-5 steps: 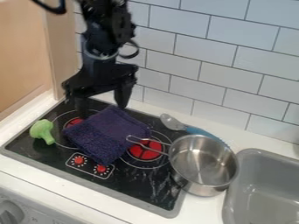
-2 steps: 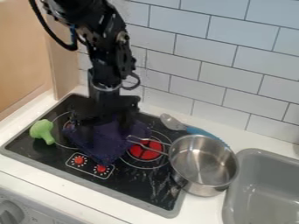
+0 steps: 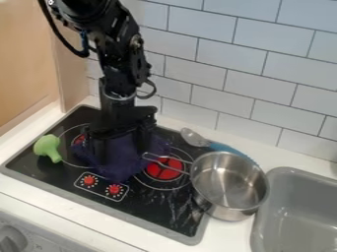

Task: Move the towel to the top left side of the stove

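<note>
The black gripper point(image 3: 121, 150) hangs low over the left-middle part of the stove, its two fingers apart and down at the towel. The dark purple-blue towel point(image 3: 119, 165) lies bunched on the black stove point(image 3: 158, 209), under and between the fingers, partly hidden by them. Its right part reaches toward the pot handle. Whether the fingertips press into the cloth is hard to tell.
Green toy broccoli point(image 3: 47, 148) lies at the stove's left side. A metal pot point(image 3: 229, 186) overlaps the right edge, its handle pointing at the towel. Behind it lies a blue-handled spoon point(image 3: 223, 147); a grey sink point(image 3: 296, 216) is at right.
From above the towel's back edge, the gripper has come down and forward onto it, and its fingers now stand closer together. The towel's front edge has drawn in slightly.
</note>
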You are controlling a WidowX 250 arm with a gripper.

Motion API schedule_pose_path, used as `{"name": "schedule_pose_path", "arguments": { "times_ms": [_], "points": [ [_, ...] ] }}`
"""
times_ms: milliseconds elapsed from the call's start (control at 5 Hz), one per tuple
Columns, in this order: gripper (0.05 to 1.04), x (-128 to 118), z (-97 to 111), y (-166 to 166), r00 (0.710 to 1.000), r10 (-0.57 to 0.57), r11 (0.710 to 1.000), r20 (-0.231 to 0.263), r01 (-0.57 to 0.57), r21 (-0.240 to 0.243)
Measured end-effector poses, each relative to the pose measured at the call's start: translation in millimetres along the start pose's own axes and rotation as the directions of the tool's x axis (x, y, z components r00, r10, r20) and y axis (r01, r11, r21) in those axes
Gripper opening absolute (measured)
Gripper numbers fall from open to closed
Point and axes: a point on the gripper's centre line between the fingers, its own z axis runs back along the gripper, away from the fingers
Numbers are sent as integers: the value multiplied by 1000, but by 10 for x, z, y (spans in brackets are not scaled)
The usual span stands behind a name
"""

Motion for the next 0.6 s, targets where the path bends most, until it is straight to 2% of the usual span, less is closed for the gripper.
{"name": "schedule_pose_path", "arguments": {
  "times_ms": [400, 600],
  "points": [
    [999, 331, -35, -1, 999, 41, 999, 2, -41, -10],
    [999, 480, -52, 71, 998, 64, 998, -6, -64, 0]
  ]
}}
